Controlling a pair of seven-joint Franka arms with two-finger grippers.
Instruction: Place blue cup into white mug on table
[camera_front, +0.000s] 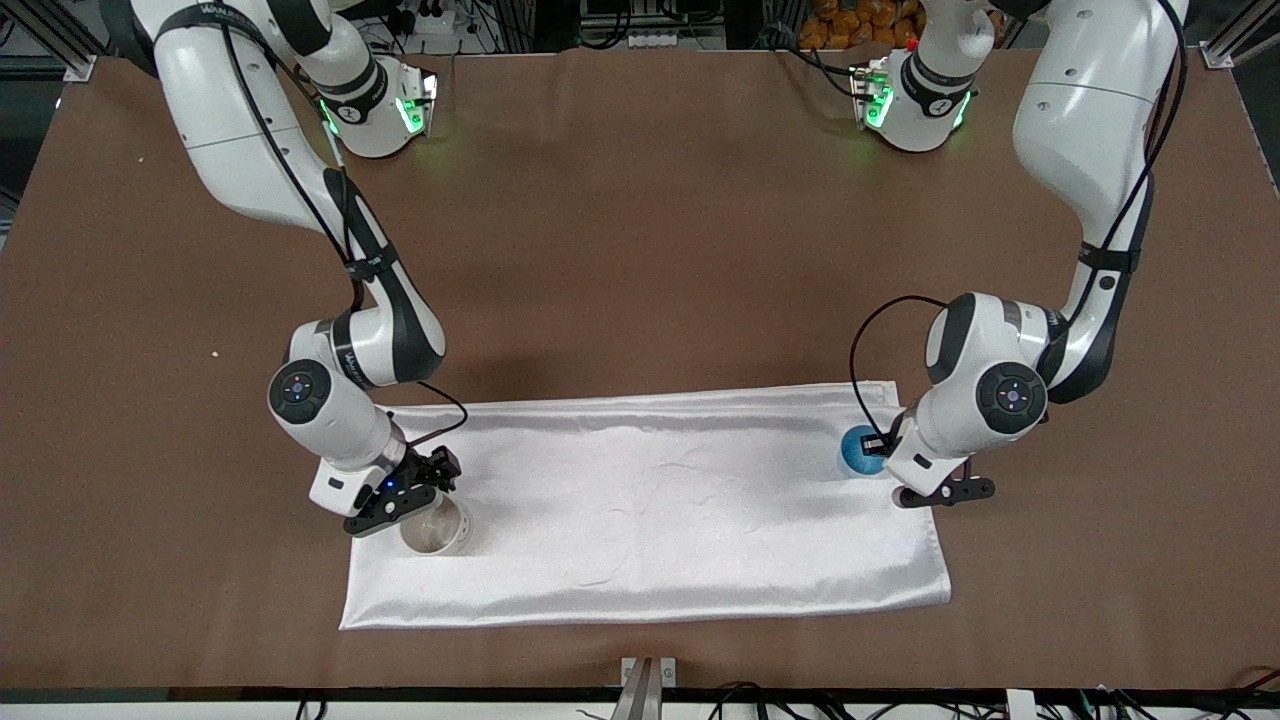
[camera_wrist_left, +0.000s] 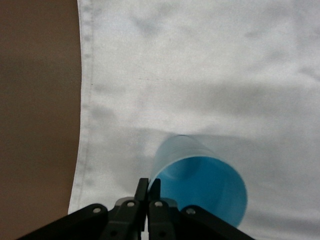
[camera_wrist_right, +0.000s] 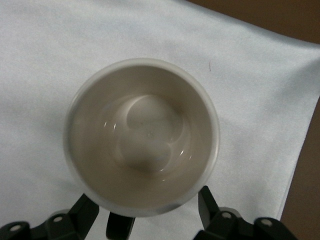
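The blue cup (camera_front: 858, 450) is on the white cloth at the left arm's end. My left gripper (camera_front: 884, 452) is over it. In the left wrist view the left gripper (camera_wrist_left: 149, 187) has its fingers pinched on the rim of the cup (camera_wrist_left: 205, 185), one inside and one outside. The white mug (camera_front: 437, 525) stands upright on the cloth at the right arm's end. My right gripper (camera_front: 424, 503) is low over it. In the right wrist view the right gripper (camera_wrist_right: 147, 206) is open, its fingers either side of the mug (camera_wrist_right: 142, 135) by the black handle (camera_wrist_right: 120, 226).
The long white cloth (camera_front: 650, 510) lies across the brown table (camera_front: 640, 250), nearer to the front camera. The cloth between mug and cup is bare. A metal bracket (camera_front: 648, 685) sits at the table's front edge.
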